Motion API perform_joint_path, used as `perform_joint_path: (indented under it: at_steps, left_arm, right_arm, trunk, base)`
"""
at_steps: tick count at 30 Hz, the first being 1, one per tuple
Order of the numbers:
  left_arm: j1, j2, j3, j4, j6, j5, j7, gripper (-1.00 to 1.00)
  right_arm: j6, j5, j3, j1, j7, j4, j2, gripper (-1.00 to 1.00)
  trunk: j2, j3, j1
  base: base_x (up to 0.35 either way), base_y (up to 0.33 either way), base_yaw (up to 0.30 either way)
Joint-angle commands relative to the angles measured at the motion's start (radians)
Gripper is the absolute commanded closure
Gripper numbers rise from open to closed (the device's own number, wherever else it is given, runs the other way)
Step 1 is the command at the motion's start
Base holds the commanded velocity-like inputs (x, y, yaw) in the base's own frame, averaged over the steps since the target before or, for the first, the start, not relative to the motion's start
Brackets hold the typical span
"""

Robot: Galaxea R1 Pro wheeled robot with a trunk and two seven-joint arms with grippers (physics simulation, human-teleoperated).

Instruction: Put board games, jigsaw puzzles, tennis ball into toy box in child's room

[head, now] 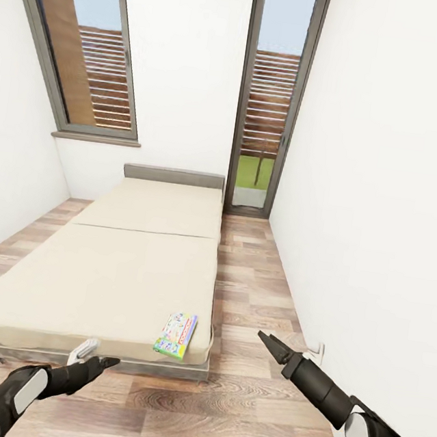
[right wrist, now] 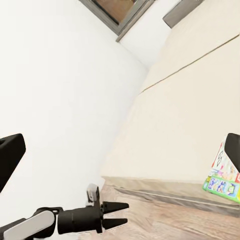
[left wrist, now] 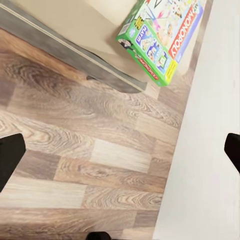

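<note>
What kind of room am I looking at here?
Most likely a bedroom, probably a child's. A large low bed with a cream mattress fills the floor, a colourful Monopoly game box lies at its near corner, and tall grey-framed windows stand behind.

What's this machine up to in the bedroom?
A two-armed robot faces a low bed with a plain cream mattress. One flat, colourful Monopoly game box lies at the mattress's near right corner, untouched. The left gripper hovers over the wood floor just before the bed's edge, the right gripper over the floor right of the bed. Both are open and empty; nothing is picked up yet.
</note>
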Motion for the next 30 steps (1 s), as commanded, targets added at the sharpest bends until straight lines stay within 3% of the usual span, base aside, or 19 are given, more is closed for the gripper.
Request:
perform_joint_path:
  at_steps: [1, 14, 22, 27, 30]
  left_arm:
    - [-0.002, 0.000, 0.008, 0.001, 0.008, 0.006, -0.006, -1.00]
    - [-0.006, -0.001, 0.020, 0.009, 0.005, 0.019, -0.045, -1.00]
    - [-0.007, 0.004, 0.017, 0.012, 0.005, 0.010, -0.217, -1.00]
    - [-0.007, 0.037, 0.017, 0.012, 0.008, 0.015, -0.284, -1.00]
    - [-0.007, 0.050, 0.018, 0.011, 0.012, 0.016, -0.366, -1.00]
  right_arm:
    - [0.006, -0.003, -0.003, -0.001, 0.004, 0.000, 0.001, -1.00]
    - [0.006, -0.004, -0.003, 0.000, 0.009, 0.000, 0.002, -1.00]
    - [0.008, -0.004, 0.007, 0.000, 0.010, 0.000, 0.006, -1.00]
    - [0.009, -0.004, 0.010, 0.000, 0.029, -0.002, 0.011, -1.00]
    - [0.009, -0.004, 0.012, 0.000, 0.059, -0.002, 0.015, -1.00]
  trunk:
    - [-0.008, -0.004, 0.004]
    - [-0.099, -0.045, 0.054]
    - [-0.155, -0.070, 0.084]
    - [-0.190, -0.086, 0.104]
    - [-0.211, -0.095, 0.115]
  base:
    - [0.000, 0.000, 0.000]
    - [0.000, 0.000, 0.000]
    - [0.000, 0.000, 0.000]
    - [0.000, 0.000, 0.000]
    - [0.000, 0.000, 0.000]
